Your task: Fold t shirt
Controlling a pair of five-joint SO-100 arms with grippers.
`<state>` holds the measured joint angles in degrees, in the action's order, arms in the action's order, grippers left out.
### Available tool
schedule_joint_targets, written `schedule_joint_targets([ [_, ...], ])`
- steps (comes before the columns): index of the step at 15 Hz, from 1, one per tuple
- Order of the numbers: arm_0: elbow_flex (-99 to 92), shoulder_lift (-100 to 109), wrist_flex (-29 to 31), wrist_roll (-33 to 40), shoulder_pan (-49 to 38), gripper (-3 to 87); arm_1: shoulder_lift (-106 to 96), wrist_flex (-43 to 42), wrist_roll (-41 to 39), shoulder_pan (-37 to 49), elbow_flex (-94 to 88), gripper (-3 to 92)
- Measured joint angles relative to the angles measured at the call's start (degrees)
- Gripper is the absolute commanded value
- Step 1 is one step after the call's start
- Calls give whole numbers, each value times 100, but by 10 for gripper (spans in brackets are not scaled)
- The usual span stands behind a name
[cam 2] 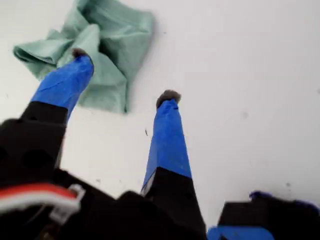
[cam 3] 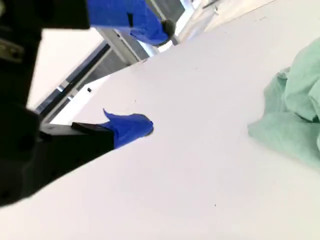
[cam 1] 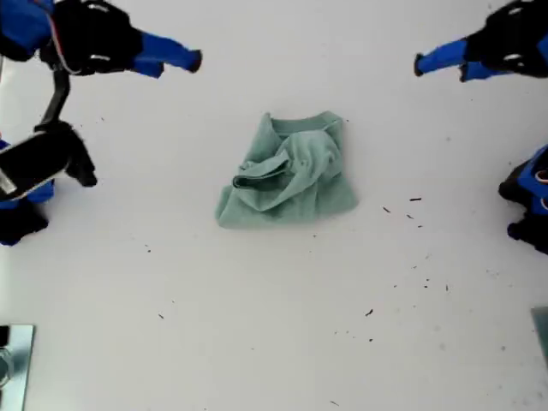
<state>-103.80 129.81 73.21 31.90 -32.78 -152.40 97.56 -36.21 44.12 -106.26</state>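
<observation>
The t shirt (cam 1: 287, 175) lies crumpled in a loose heap in the middle of the white table (cam 1: 274, 342), its ribbed neckline folded over on top. My first gripper (cam 2: 125, 74) hangs open above the table. Its blue fingertips (cam 2: 169, 97) are short of the t shirt (cam 2: 112, 45), and nothing is between them. My second gripper (cam 3: 155, 75) is open wide and empty, and the t shirt (cam 3: 295, 120) lies well off to one side of it. Blue-fingered arms reach in from the exterior view's top left (cam 1: 171, 56) and top right (cam 1: 445, 58). The wrist views do not settle which arm is which.
A black arm part (cam 1: 43, 158) juts in at the exterior view's left edge. More blue and black arm parts (cam 1: 531, 205) sit at its right edge. A metal piece (cam 1: 13, 360) shows at its bottom left corner. Small dark specks (cam 1: 415, 199) dot the table on the exterior view's right of the shirt.
</observation>
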Motion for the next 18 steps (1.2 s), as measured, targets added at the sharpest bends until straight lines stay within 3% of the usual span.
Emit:
schedule_joint_targets([
  [3,-2294,2681,-264,-738,334,170,-1934,9,431,-624,-1670,201],
  [7,-5739,6750,-738,-2268,1828,62,-4588,-729,1811,-2707,-4043,181],
  [9,-6609,7427,-826,-2725,2408,35,-4790,-949,2215,-3111,-4825,42],
  [14,-7471,7629,-782,-2944,2461,27,-4772,-1371,2206,-3393,-5361,24],
  [16,-7515,7629,-782,-2751,2259,21,-3480,-2698,1854,-3779,-4834,24],
  [18,-7594,7629,-826,-2566,2127,26,-721,-3999,1213,-4324,-3032,24],
])
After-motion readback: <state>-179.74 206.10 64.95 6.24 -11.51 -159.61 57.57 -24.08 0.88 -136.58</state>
